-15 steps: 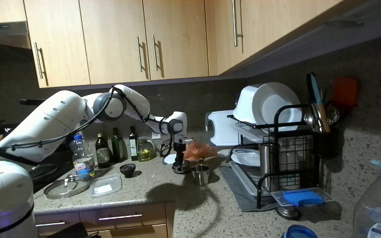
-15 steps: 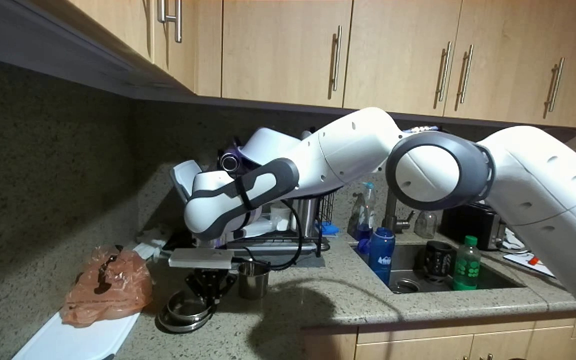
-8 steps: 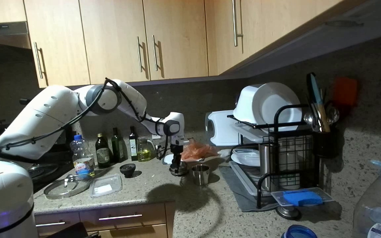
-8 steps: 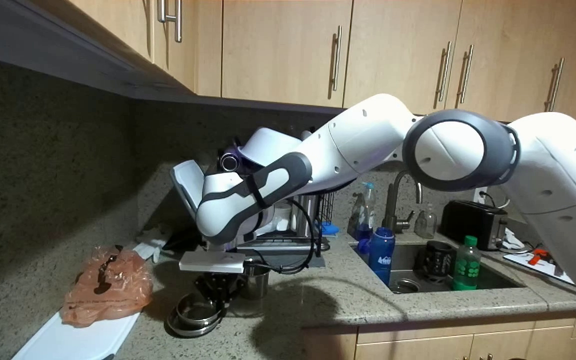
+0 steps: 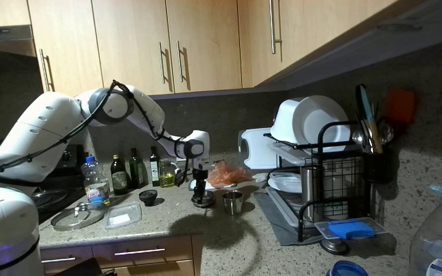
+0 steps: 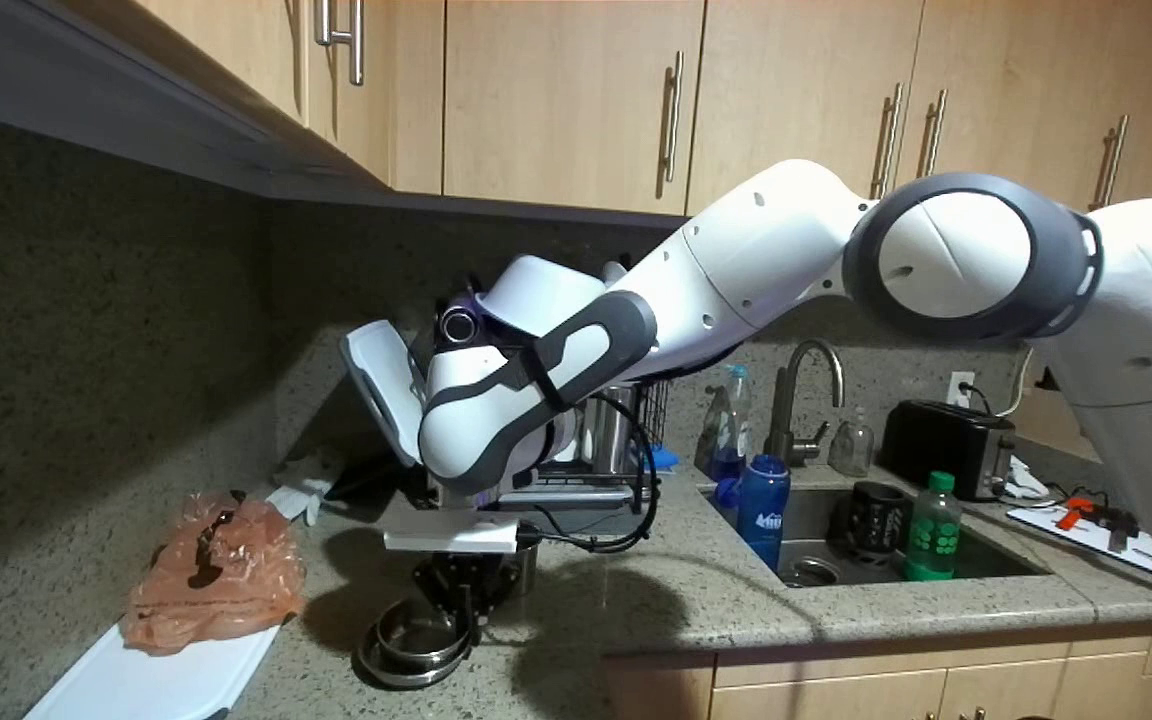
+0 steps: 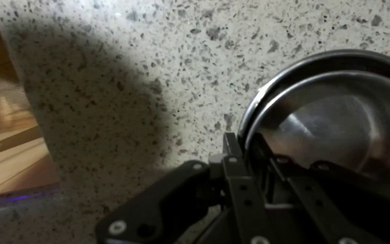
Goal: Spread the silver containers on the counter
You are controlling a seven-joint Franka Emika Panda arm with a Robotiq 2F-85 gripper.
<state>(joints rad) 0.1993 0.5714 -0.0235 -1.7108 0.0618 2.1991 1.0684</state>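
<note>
Yes, the claw (image 7: 244, 138) was clamped to a sliver, pinching the rims of the smaller silver bowl (image 7: 330, 125) and the larger silver bowl (image 7: 344, 61) around it, on the desk (image 5: 163, 219) or just off it, hard to tell! Just beside, a silver cup (image 5: 233, 204) stood upright.

speckled counter (image 5: 159, 219) | on it: steel cup (image 5: 233, 204) | black bowl (image 5: 148, 197) | glass lid (image 5: 70, 218)

Both exterior views sit well back, looking across the counter (image 5: 225, 260), and share the orange bag (image 6: 216, 575); in an exterior view the dish rack (image 5: 340, 155) takes frame right, in an exterior view the sink (image 6: 818, 515), lower right. Wrist cam's super close, aimed down at the silver containers (image 7: 327, 115).
</note>
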